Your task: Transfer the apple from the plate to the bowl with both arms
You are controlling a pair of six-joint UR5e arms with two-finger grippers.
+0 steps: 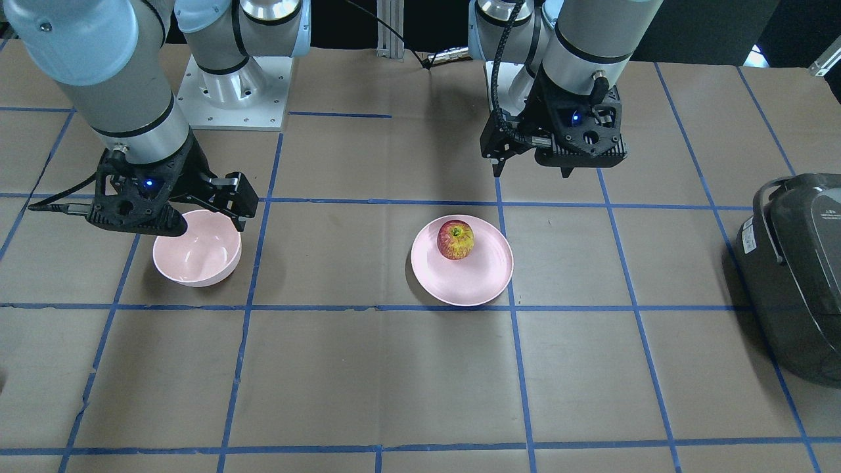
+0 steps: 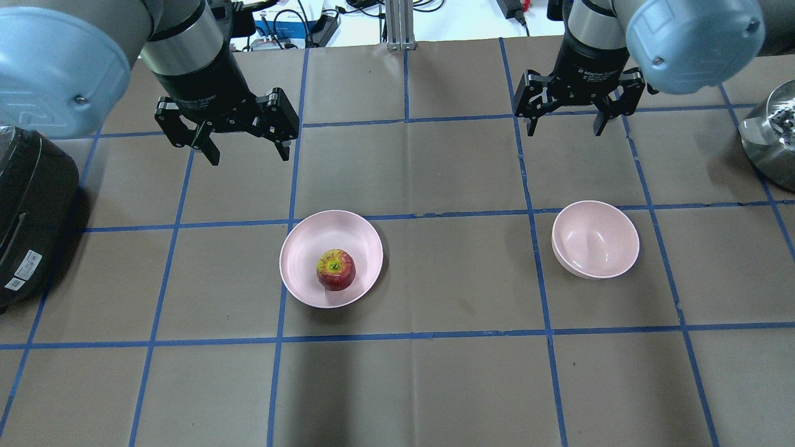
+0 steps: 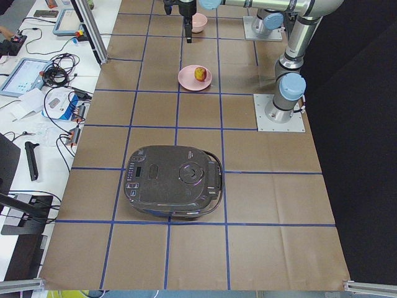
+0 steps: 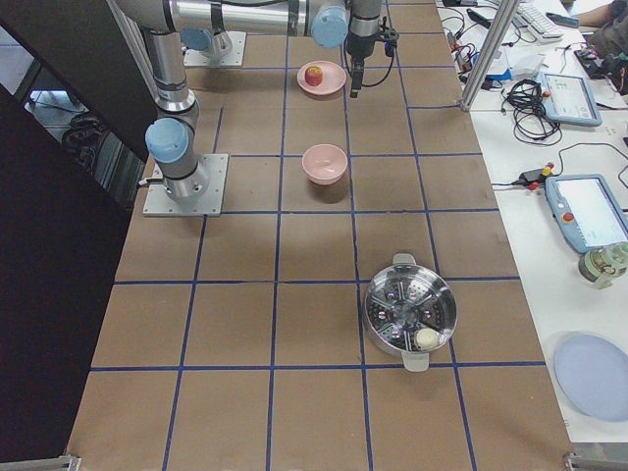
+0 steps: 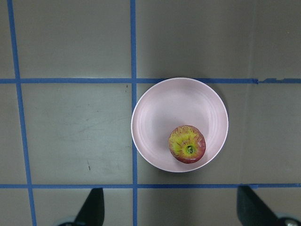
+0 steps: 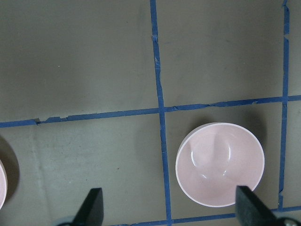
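Brown-paper table [image 2: 435,385], blue tape grid: apple [image 2: 336,270] on the plate [image 2: 304,245], low beneath the spread-apart fingers of the left gripper [image 2: 248,152]. Right gripper [image 2: 566,127], equally wide, hangs over the bowl [image 2: 595,239]. Rice cooker [image 2: 31,217] and steel pot [image 2: 770,136] sit outboard.

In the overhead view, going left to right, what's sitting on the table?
black cooker → plate with the apple on it → bowl → steel pot at the right edge.
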